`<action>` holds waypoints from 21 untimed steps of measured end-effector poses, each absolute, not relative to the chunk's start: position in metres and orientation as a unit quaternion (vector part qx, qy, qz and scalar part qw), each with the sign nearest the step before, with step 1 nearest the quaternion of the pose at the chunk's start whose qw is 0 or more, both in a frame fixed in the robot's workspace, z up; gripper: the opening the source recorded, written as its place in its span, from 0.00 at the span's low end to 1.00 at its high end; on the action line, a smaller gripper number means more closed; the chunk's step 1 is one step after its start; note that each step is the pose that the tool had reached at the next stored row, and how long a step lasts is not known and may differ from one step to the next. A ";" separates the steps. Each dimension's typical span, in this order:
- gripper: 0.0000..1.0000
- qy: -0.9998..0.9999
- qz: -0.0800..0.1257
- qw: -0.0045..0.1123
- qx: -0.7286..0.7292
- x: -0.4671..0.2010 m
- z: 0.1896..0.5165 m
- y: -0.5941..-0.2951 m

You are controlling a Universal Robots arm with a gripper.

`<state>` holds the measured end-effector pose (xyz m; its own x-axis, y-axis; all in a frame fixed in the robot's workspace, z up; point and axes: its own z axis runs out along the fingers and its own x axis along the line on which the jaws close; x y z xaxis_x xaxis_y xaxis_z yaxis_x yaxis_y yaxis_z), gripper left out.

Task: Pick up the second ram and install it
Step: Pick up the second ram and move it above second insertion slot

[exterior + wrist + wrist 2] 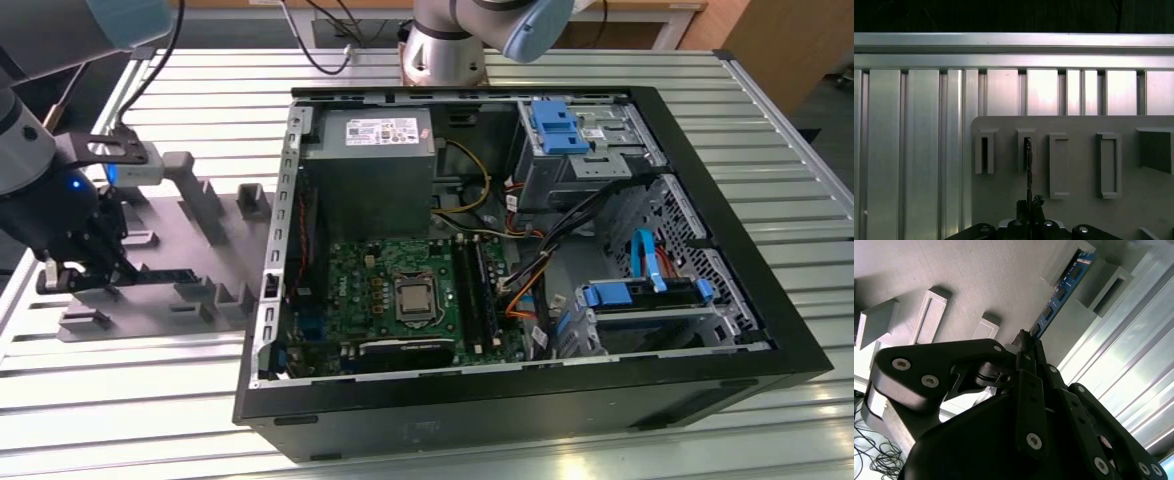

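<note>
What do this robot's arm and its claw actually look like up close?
The arm is a silver-grey tube with rounded joints and light-blue end caps, and a black cable hangs beside it. The gripper is matte black: flat linkage plates tapering to a narrow tip, fastened with silver screws.

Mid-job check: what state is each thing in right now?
Long blue ram circuit-board stick: gripped at one end, far end between grey holder blocks.
Black gripper: shut on the stick.
Black computer case: lying on its side, open.
</note>
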<state>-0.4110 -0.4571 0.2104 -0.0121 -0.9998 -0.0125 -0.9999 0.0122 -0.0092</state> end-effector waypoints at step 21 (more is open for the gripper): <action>0.14 0.711 0.001 0.008 -0.703 -0.411 0.216 -0.457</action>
<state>-0.4110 -0.4571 0.2162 -0.0121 -0.9999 -0.0124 -0.9999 0.0122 -0.0090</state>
